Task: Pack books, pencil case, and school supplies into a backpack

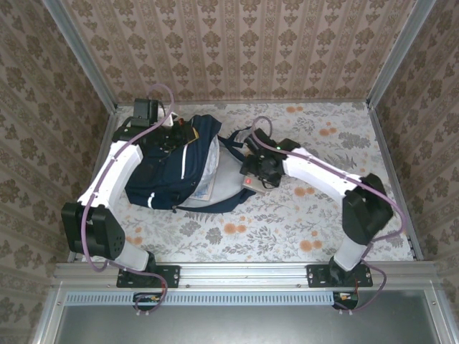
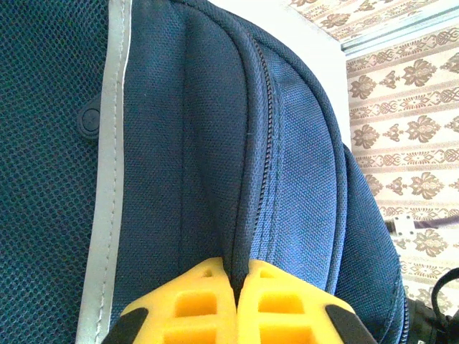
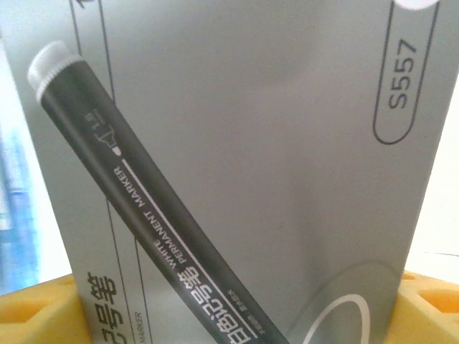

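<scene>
Marker box point(image 3: 272, 143) sits clamped betw. right jaws point(image 3: 237, 315), long axis apparently running out from wrist. Backpack point(image 1: 168, 168), far-left part of surface point(image 1: 287, 229), has its mouth just left of box, so right arm's nearer. Left jaws point(image 2: 240, 287) pinched shut on backpack's zip seam.

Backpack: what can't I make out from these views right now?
- Top view: the backpack's contents, too small and dim in the opening.
- Left wrist: the zipper's lower end, hidden behind the left claw.
- Right wrist: whatever lies behind the box; the box's lower end is cut off by the bottom edge.
</scene>
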`<state>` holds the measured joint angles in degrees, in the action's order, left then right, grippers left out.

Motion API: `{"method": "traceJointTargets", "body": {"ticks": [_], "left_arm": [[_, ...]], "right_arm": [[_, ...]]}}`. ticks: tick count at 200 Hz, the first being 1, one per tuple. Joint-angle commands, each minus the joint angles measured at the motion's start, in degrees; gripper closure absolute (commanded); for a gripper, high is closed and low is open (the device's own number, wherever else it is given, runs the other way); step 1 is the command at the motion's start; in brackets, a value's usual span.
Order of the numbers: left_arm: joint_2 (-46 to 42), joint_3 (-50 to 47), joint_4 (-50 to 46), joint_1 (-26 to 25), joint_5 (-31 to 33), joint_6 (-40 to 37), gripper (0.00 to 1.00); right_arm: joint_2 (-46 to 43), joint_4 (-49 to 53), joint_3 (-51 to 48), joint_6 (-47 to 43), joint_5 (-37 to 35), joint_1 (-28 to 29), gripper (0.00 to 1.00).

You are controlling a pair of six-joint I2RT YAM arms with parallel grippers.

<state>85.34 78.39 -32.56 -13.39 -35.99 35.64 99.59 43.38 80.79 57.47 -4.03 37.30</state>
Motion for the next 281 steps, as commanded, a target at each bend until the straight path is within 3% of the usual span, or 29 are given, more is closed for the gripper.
{"method": "traceJointTargets", "body": {"ticks": [1,71,123,210,235,281], "left_arm": [[-3.9,0.8,5.3,0.4,-3.1,1.0,1.0],[-4.2,0.4,5.2,1.2,-3.6,0.8,1.0],[-3.9,0.4,5.2,1.6,-3.6,0.6,1.0],[-5.4,-0.2,6.6,2.0,-1.3,-0.1,1.0],[-5.9,-1.3,7.5,2.0,-1.3,0.3,1.0],[-7.7,-3.5,9.0,2.0,-1.3,-0.2,1.0]], "right_arm": [[5.7,-2.0,7.4,2.5,2.4,2.1,0.15],[19.2,-3.3,18.7,5.6,5.9,5.1,0.14],[20.1,0.4,21.2,3.1,5.2,5.0,0.0],[12.0,-0.1,17.0,-4.8,3.7,0.3,0.03],[14.0,-4.6,16.5,-8.1,7.4,-2.7,0.07],[23.0,-6.5,24.1,-12.3,12.1,-5.0,0.15]]}}
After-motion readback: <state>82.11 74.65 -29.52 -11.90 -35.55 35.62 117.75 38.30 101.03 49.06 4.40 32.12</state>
